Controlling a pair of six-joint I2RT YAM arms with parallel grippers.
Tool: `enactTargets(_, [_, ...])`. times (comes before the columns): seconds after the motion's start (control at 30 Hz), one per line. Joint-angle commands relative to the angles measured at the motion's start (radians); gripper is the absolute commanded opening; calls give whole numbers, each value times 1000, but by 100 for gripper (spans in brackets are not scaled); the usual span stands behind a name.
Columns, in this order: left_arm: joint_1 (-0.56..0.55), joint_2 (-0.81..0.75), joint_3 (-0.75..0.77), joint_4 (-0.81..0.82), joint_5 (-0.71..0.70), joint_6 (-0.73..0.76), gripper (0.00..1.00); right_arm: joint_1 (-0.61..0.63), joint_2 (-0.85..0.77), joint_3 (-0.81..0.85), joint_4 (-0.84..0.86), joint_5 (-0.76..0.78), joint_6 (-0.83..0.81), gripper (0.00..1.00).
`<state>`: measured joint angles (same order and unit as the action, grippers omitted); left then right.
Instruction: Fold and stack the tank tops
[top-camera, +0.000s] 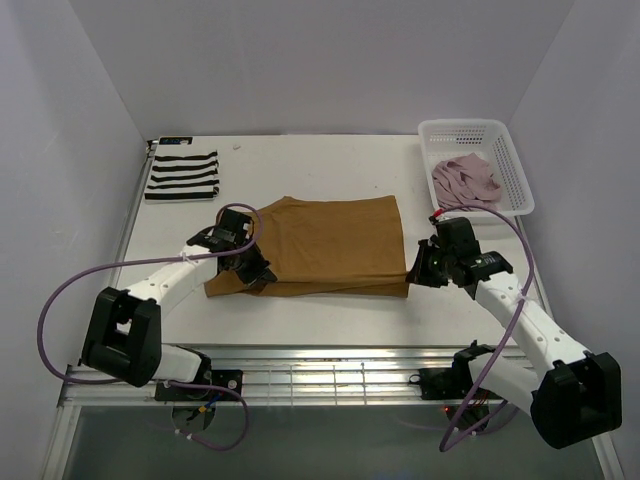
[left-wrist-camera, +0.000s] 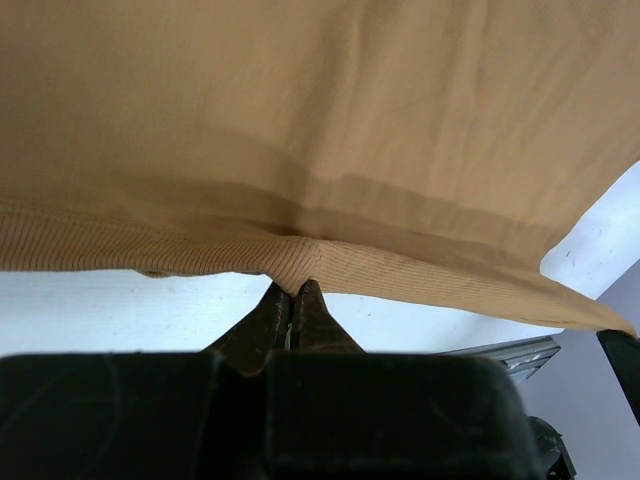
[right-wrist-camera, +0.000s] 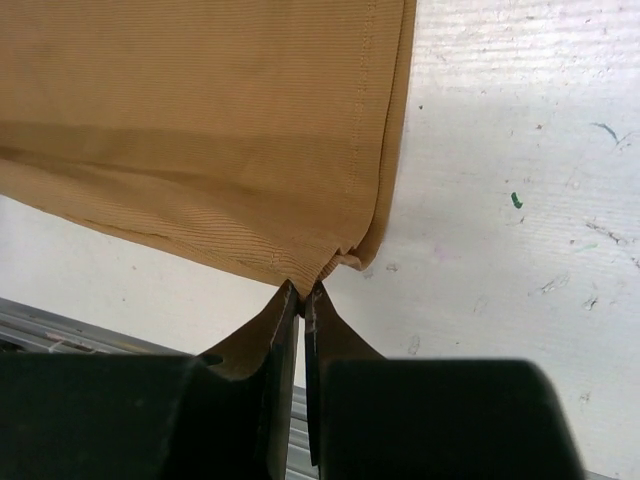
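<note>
Currently: mid-fold | tan-brown tank top (top-camera: 335, 245) at centre of table (top-camera: 330, 165) | left gripper (left-wrist-camera: 294, 292) and right gripper (right-wrist-camera: 303, 290) clamped on its near edge | advice: lift both evenly, keep hem taut, align edges.

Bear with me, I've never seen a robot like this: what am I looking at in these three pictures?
Two robot arms are bolted at the near edge of a table. The wide picture comes from a camera above and behind them; the two close-ups come from cameras on each wrist. The left end effector and right end effector, two-finger pinchers, are each shut on the near edge of a tan-brown tank top, partly folded. A folded striped tank top lies far left; a pink tank top sits crumpled in a white mesh basket.
</note>
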<state>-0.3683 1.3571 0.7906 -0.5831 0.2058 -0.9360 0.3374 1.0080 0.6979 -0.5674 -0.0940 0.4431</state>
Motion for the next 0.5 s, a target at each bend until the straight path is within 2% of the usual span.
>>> enactTargets(0.0, [22, 28, 55, -11, 20, 61, 0, -24, 40, 54, 41, -24, -55, 8])
enactTargets(0.47, [74, 200, 199, -12, 81, 161, 0, -57, 191, 94, 135, -41, -106, 8])
